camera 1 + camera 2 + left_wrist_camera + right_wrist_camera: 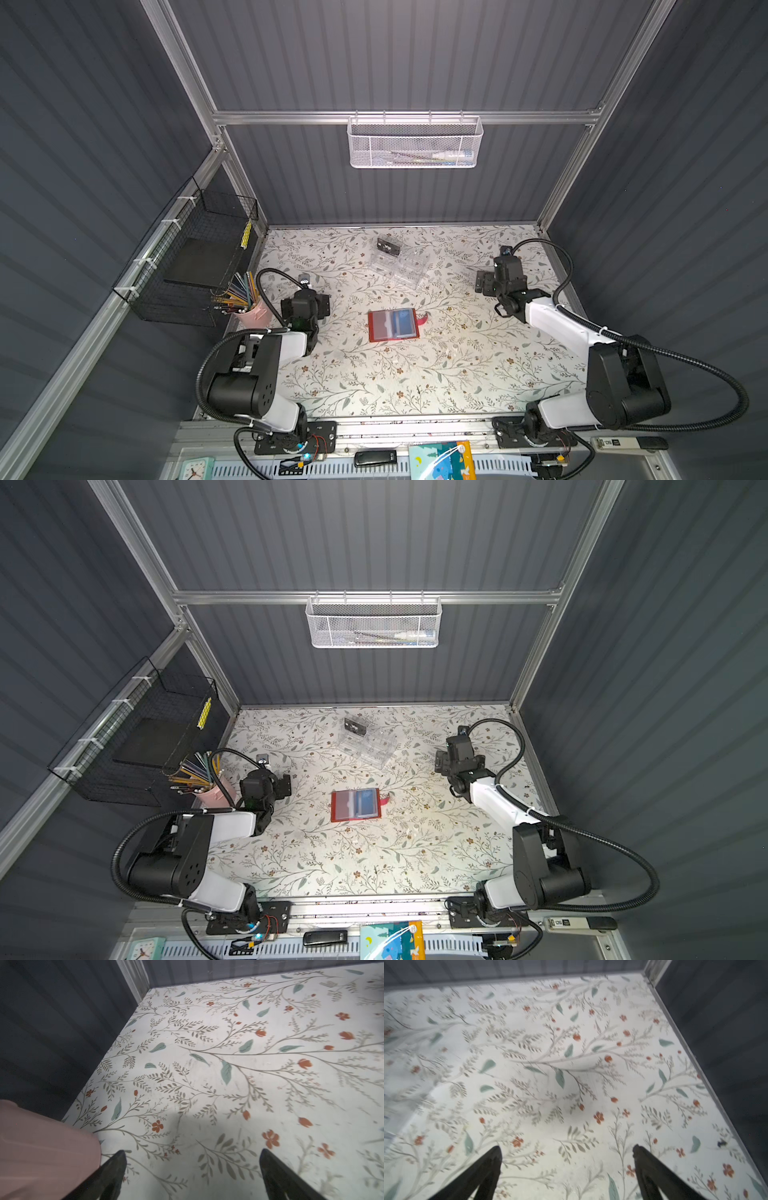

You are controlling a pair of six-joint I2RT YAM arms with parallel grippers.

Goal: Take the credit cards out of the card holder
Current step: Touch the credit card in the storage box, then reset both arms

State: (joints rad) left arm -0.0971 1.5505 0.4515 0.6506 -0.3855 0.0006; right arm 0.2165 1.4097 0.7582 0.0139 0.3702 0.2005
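The red card holder [392, 325] is lying open and flat near the middle of the flowered counter [415, 374] in both top views, its clear sleeves facing up and its strap tab [423, 319] sticking out at its right edge. A bluish card [404, 323] is sitting in the right-hand sleeve; whether the left-hand sleeve is holding anything cannot be told. A black card [388, 247] with white lettering is standing in the clear organizer [401, 264], above the holder in the frame and well apart from it, close to the back wall.

The left arm [266, 357] is reaching in from the lower left, its wrist hanging left of the holder and just beside the pink pencil cup [253, 313]. The left gripper [192, 1151] is pointing at bare counter, its fingers [112, 1172] spread wide and gripping nothing, with the cup's pink wall [41, 1147] just beside one of them.

The right arm [557, 320] is stretching from the lower right toward the upper right of the counter, well apart from the holder. The right gripper [566, 1146] is hovering over bare counter near the corner, its fingers [485, 1167] likewise spread wide and carrying nothing.
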